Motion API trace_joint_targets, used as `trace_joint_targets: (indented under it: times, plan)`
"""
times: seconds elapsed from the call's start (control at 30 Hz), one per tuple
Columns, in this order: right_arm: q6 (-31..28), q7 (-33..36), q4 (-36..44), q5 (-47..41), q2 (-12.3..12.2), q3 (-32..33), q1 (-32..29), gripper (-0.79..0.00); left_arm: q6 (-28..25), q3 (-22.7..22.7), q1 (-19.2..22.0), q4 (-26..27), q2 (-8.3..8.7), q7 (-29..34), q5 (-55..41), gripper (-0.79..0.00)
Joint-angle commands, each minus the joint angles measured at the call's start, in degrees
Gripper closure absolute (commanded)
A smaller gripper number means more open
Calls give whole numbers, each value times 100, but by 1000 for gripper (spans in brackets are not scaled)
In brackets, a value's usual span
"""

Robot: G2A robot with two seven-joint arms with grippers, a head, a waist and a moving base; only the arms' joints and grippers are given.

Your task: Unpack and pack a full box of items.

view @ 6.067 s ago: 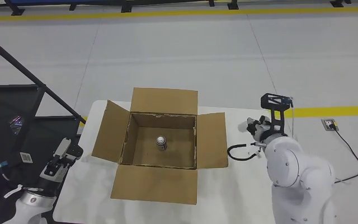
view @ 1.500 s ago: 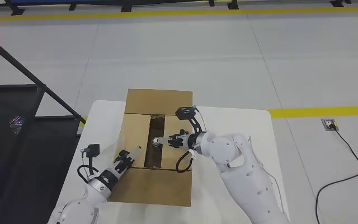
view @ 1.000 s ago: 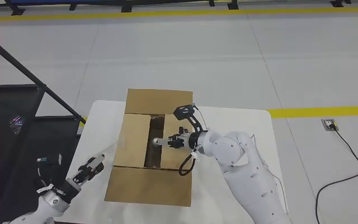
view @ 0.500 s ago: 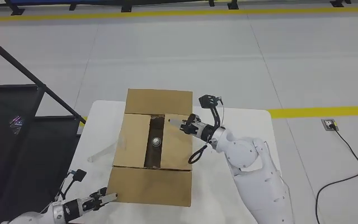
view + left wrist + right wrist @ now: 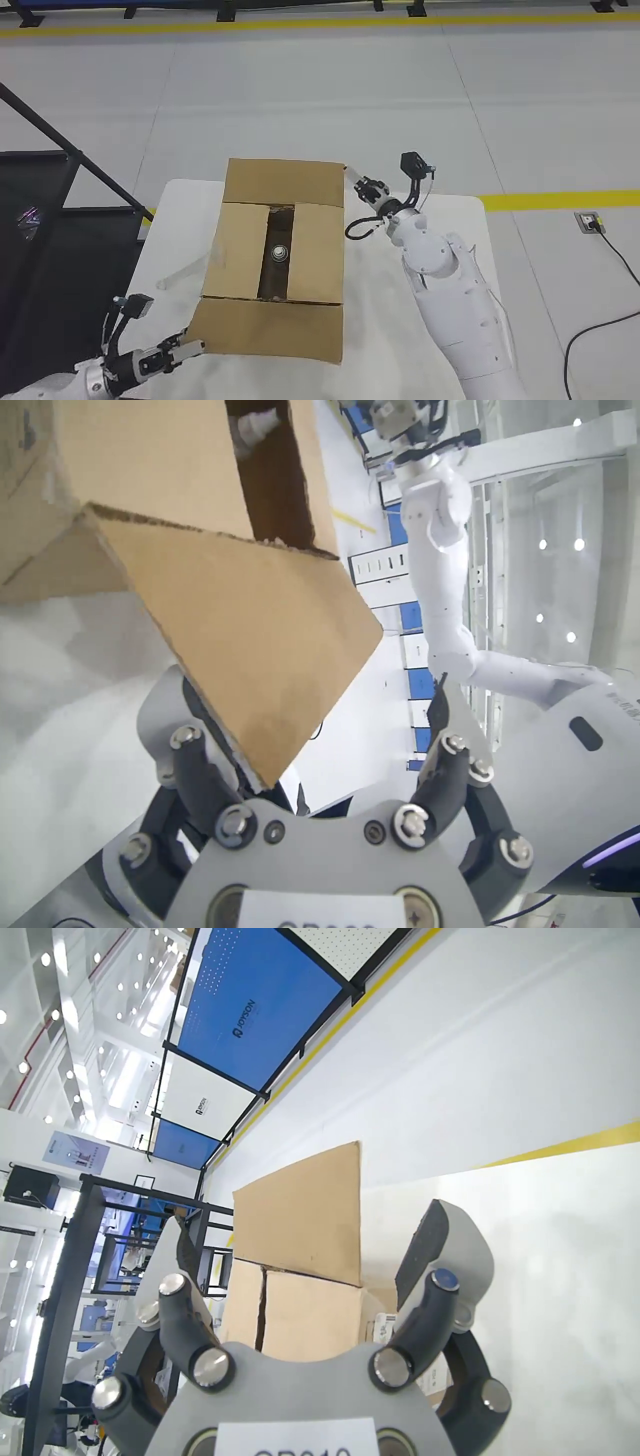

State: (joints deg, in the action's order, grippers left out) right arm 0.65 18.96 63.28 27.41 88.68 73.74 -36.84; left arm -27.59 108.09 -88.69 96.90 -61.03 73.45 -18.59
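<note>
On the table (image 5: 430,320), left of its middle, stands the cardboard box (image 5: 240,255), reaching from close to the far edge most of the way toward the near edge. Its two side flaps are folded in over the top, with a dark gap left between them. The far flap (image 5: 285,180) lies spread back toward the far edge, and the near flap (image 5: 270,330) juts out toward the near edge. Your left gripper (image 5: 188,349) sits by the near-left corner of the table, just under the near flap's left corner. Its jaws are released and spread wide, with that cardboard corner lying between them, close against one finger and not pinched. Your right gripper (image 5: 358,180) hangs at the right end of the far flap, near the far edge, jaws likewise released and holding nothing. Down in the gap you can see one small item (image 5: 279,251), a bottle or can seen from above. By my reading you are in the closing part of the packing, with the side flaps done and the two long ones left. Next you would need to swing each long flap up and over: the left from under the near one, the right from behind the far one. Pushing with the finger backs should do, and watch that the side flaps do not spring up.
</note>
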Motion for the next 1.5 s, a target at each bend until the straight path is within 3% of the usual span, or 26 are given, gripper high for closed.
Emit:
trace_joint_targets:
  times: [0.0,0.23,0.53,0.9,1.47]
  plan:
    - [-130,-74,-470,-132,26,-47,198,-785,70,1,-9,55,6,-97,-176,-785]
    - [-570,-626,-1694,-150,162,-397,690,-785,359,50,3,287,-22,-1079,-912,-785]
    - [-1298,-524,-2845,-768,352,-602,1262,-785,722,-167,86,555,-64,-2519,-448,-785]
    - [-2428,226,-3574,-1439,344,-409,1670,-785,985,-548,188,623,-102,-3307,-89,-785]
    - [-4047,2516,-3304,-3007,71,208,1489,-785,1120,-820,159,797,-118,-3903,633,-785]
